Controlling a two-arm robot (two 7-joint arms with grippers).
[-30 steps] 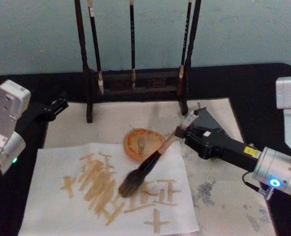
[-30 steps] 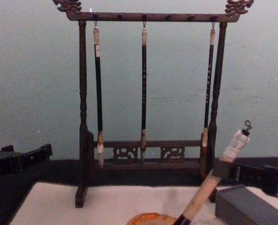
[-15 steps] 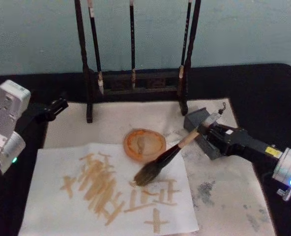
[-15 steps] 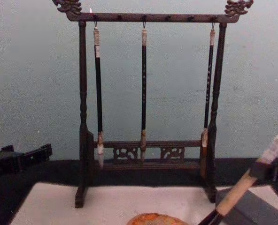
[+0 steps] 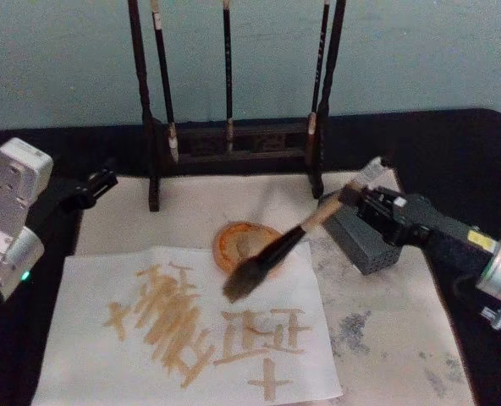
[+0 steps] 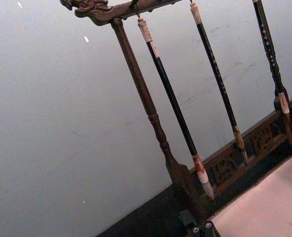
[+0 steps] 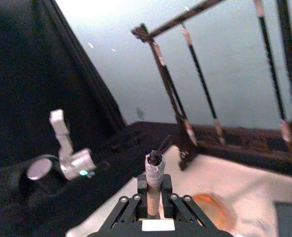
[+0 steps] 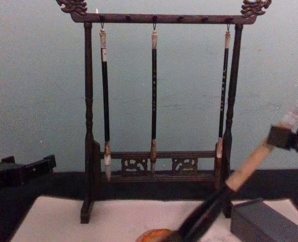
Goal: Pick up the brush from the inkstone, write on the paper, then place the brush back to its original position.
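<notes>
Centre-right of head view: right gripper [image 5: 359, 196] clamped on brush [image 5: 294, 238] near capped end. Bristles over orange dish [image 5: 236, 240] rim, at paper [image 5: 81, 347] top edge. Strokes cover paper, so likely return step. Next: lay brush down gently, release. Left gripper [image 5: 103, 179] parked upper left.

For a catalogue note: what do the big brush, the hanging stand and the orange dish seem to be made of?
The brush, held by the right gripper: bushy grey-brown hair, black ferrule, pale matte handle, probably wood or bamboo. The stand: dark carved wood, slight sheen. The dish: shiny-looking orange, perhaps glazed ceramic or plastic. The left gripper is parked at left.
</notes>
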